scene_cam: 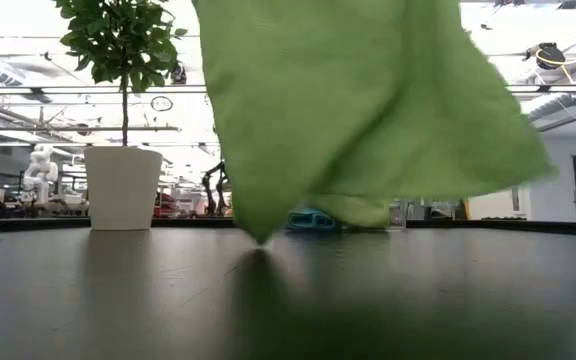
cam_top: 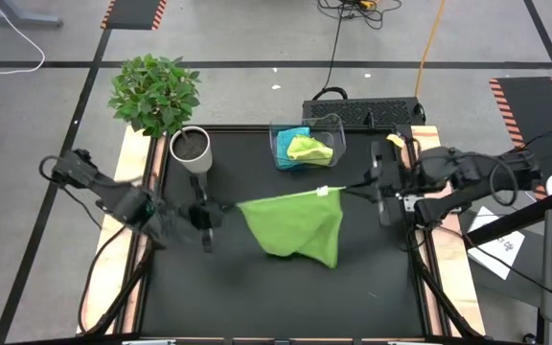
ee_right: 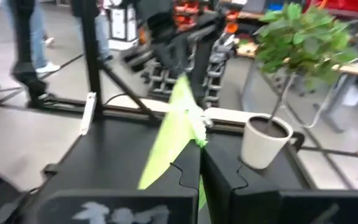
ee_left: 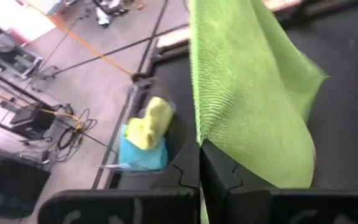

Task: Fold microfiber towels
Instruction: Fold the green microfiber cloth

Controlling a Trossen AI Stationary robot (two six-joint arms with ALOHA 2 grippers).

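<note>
Left hand [cam_top: 211,215]: dark fingers pressed together, clamped on one corner of a lime-green towel [cam_top: 295,223]. Right hand [cam_top: 353,188]: likewise clamped, on the opposite upper corner, where a small white tag shows. The towel hangs stretched between the two hands above the middle of the worktop [cam_top: 257,297], its top edge taut, the rest sagging in soft folds to a point. The cloth is fuzzy with a fine ribbed pile, seen close in the left wrist view. The worktop is flat, matt black. At its far edge stands a clear plastic bin [cam_top: 307,142] holding a crumpled lime-green towel [cam_top: 310,149] upon a turquoise-blue towel [cam_top: 287,144]. Beside it, a white tapered pot [cam_top: 191,149] with a leafy plant [cam_top: 154,92].
</note>
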